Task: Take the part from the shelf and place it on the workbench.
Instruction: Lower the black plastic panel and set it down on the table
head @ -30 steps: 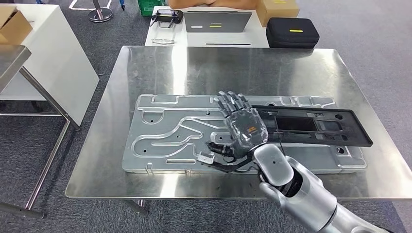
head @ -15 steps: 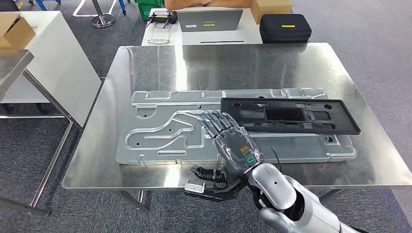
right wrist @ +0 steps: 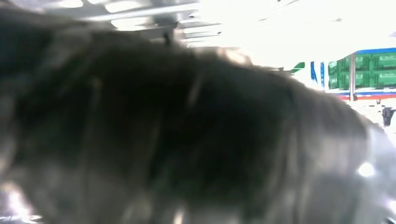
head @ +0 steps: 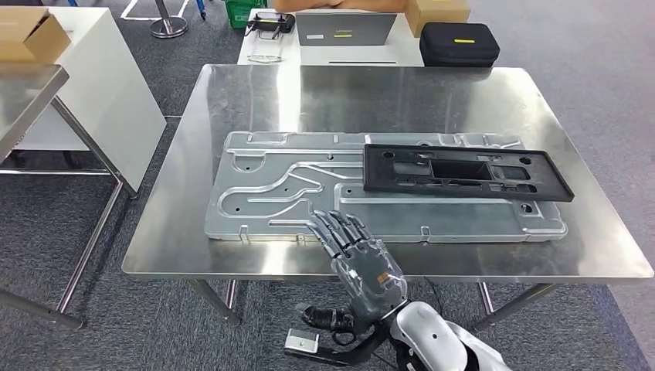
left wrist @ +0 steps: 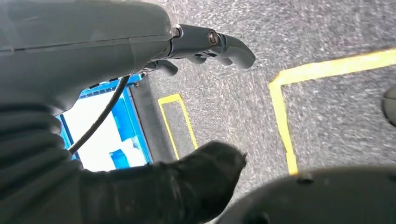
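The black part (head: 467, 172) is laid on the grey plate (head: 278, 197) on the counter (head: 232, 100). The right hand (head: 363, 259) is empty, fingers (head: 334, 228) spread; it should be withdrawn clear, unsnagged.

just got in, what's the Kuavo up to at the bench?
The black plastic frame lies flat on the stamped metal panel on the steel workbench, so the placing looks done. The right hand hovers at the bench's near edge, fingers spread, holding nothing. The left hand hangs over the carpeted floor, holding nothing visible.
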Controlling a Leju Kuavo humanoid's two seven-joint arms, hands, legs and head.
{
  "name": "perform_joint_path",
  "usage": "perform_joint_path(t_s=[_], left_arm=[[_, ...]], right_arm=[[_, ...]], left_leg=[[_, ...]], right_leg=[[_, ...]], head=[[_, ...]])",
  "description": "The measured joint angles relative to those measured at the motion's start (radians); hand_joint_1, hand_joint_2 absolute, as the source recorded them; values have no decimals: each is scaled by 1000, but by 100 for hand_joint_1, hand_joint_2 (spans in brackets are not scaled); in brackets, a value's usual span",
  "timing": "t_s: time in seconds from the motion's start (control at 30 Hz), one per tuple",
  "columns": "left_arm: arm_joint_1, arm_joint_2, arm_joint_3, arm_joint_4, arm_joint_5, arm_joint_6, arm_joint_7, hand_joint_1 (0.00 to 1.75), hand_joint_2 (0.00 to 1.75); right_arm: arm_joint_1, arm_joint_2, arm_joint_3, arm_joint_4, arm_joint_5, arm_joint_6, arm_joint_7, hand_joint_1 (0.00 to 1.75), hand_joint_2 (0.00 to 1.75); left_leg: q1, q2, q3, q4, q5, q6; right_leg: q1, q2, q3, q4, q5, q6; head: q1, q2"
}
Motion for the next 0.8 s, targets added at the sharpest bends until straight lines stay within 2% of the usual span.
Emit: perform_joint_path(t_s=[0.07,0.1,0.13,0.17,0.2,0.27,0.3,0.33,0.4,0.43,0.47,0.5,0.57,0.6,0.63,0.67,0.7,0.77,0.8], left_arm=[[-1,0,0,0,0,-4,-14,0,175],[-1,0,0,0,-2,-6,-22,0,175],[-2,-1,0,0,-4,-7,-28,0,175],[-2,-2,-1,0,-6,-8,-31,0,175],[-3,-4,-1,0,-7,-9,-32,0,175],[-4,-8,-1,0,-8,-9,-33,0,175],[-4,-10,-1,0,-8,-9,-34,0,175],[-5,-12,-1,0,-8,-9,-34,0,175],[-6,-13,-2,0,-8,-9,-36,0,175],[-7,-13,-2,0,-8,-9,-36,0,175],[-7,-13,-2,0,-8,-9,-37,0,175],[-7,-12,-2,0,-8,-8,-37,0,175],[-7,-12,-2,0,-9,-8,-37,0,175],[-7,-12,-3,0,-11,-8,-38,0,175],[-7,-12,-4,0,-14,-8,-39,0,175],[-7,-11,-7,0,-19,-7,-37,0,175],[-7,-11,-12,0,-25,-6,-33,0,175],[-6,-9,-21,0,-36,-2,-22,0,175],[-4,-8,-25,0,-39,0,-20,0,175]], right_arm=[[-3,10,11,3,15,4,12,0,0],[-6,13,17,3,21,7,19,0,0],[-9,14,21,3,24,10,25,0,0],[-10,14,25,3,25,12,30,0,0],[-11,15,27,3,25,12,33,0,0],[-12,15,30,1,25,11,35,0,0],[-12,15,31,-1,25,11,36,0,0],[-13,15,32,-4,25,10,36,0,0],[-15,15,34,-7,25,10,37,0,0],[-16,15,34,-8,25,10,37,0,0],[-16,15,35,-9,25,10,37,0,0],[-16,16,35,-10,25,10,37,0,0],[-15,18,35,-11,24,9,37,0,0],[-11,18,36,-11,23,8,38,0,0],[-5,18,36,-12,21,6,39,0,0],[6,16,36,-13,14,2,40,0,0],[25,11,34,-15,3,-5,40,0,0],[82,-7,25,-23,-19,-32,32,0,0],[118,-19,15,-28,-26,-52,25,0,0]], left_leg=[[-5,3,-20,2,16,11],[-8,4,-32,5,23,13],[-12,4,-44,8,29,14],[-16,3,-55,12,34,15],[-19,3,-64,17,38,14],[-24,1,-77,26,45,11],[-25,2,-80,29,49,8],[-25,2,-82,30,52,4],[-24,4,-84,28,62,-8],[-24,3,-86,30,63,-14],[-24,2,-92,39,51,-21],[-23,1,-103,63,24,-28],[-15,0,-138,164,-63,-42],[-9,0,-156,226,-99,-49],[-4,0,-166,274,-119,-55],[1,0,-160,292,-118,-61],[6,1,-135,273,-100,-66],[14,0,-40,143,-56,-75],[13,-3,2,81,-45,-72]], right_leg=[[0,1,-40,120,-93,-1],[2,1,-55,179,-126,-2],[3,1,-57,213,-138,-3],[5,1,-41,212,-132,-6],[9,2,-3,169,-111,-12],[19,1,93,34,-74,-32],[25,0,124,-17,-60,-40],[29,-1,138,-44,-55,-45],[31,-2,134,-57,-44,-51],[28,-4,133,-65,-38,-54],[24,-6,129,-72,-29,-60],[20,-7,123,-79,-18,-65],[17,-9,105,-82,0,-71],[16,-9,94,-81,8,-71],[16,-10,82,-80,15,-68],[14,-10,71,-77,21,-64],[11,-11,60,-73,26,-60],[6,-14,42,-61,32,-50],[4,-16,36,-55,35,-44]], head=[[0,0],[0,0],[0,0],[0,0],[0,0],[-1,0],[0,0],[0,0],[2,0],[2,0],[2,0],[1,0],[1,0],[1,0],[1,0],[1,0],[1,0],[0,0],[1,0]])
